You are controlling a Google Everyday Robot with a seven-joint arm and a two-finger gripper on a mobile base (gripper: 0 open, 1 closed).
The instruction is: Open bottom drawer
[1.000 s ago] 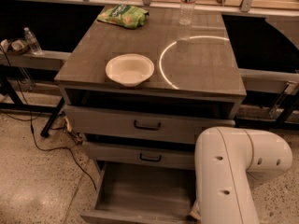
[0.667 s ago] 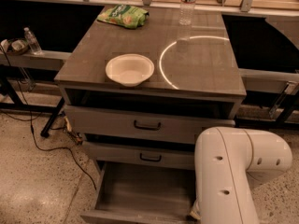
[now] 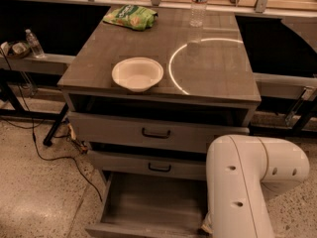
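Speckled stone flooring [image 3: 29, 182] is running under a grey wood-grain cabinet [image 3: 218, 83], and we are looking down on it from the front. On its top we are seeing a white bowl [image 3: 137, 74] sitting near the front edge, a green snack bag [image 3: 131, 17] lying at the back left, and a clear water bottle [image 3: 199, 4] standing upright at the back, well apart from the bowl. A bright ring of light [image 3: 172, 71] is curving across the top just beside the bowl. The top drawer [image 3: 109, 127] and the middle drawer [image 3: 119, 161] are each showing a black bar handle. The bottom drawer [image 3: 148, 202] is standing pulled far out toward us, its grey inner floor showing and its front running off the lower edge of the view. Our white arm [image 3: 247, 182] is filling the lower right, just beside the drawer's right side. Our gripper is lying out of sight, hidden behind or below that arm, so we cannot tell whether it is grasping anything
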